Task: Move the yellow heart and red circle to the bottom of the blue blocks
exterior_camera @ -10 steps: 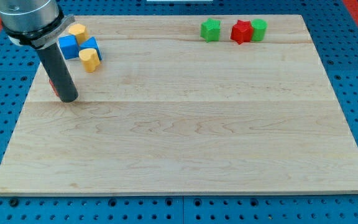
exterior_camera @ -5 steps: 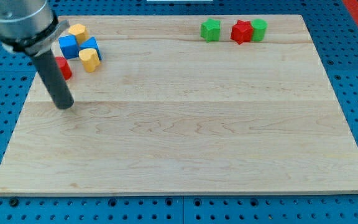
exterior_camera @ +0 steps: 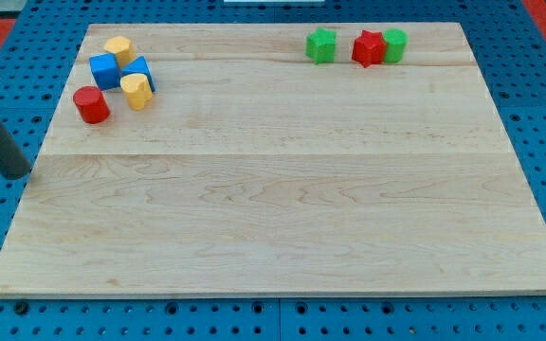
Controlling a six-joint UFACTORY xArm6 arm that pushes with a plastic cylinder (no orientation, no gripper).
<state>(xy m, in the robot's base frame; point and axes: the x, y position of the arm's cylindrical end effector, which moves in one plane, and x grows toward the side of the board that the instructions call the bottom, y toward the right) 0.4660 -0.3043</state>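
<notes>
The yellow heart [exterior_camera: 136,91] lies at the board's upper left, touching the lower side of a blue block [exterior_camera: 141,69]. A second blue block [exterior_camera: 104,70] sits to its left. The red circle [exterior_camera: 91,104] lies just below and left of that blue block, a little apart from it. A second yellow block [exterior_camera: 118,48] sits above the blue pair. My tip [exterior_camera: 15,174] is off the board's left edge, well below and left of the red circle, touching no block.
A green star [exterior_camera: 321,44], a red star [exterior_camera: 368,47] and a green round block [exterior_camera: 394,44] stand in a row at the board's top right. The wooden board [exterior_camera: 282,189] rests on a blue pegboard.
The rod has moved left and slightly down, off the board's left edge, uncovering the red circle. The red circle now lies higher, closer to the blue blocks; the others are unmoved.
</notes>
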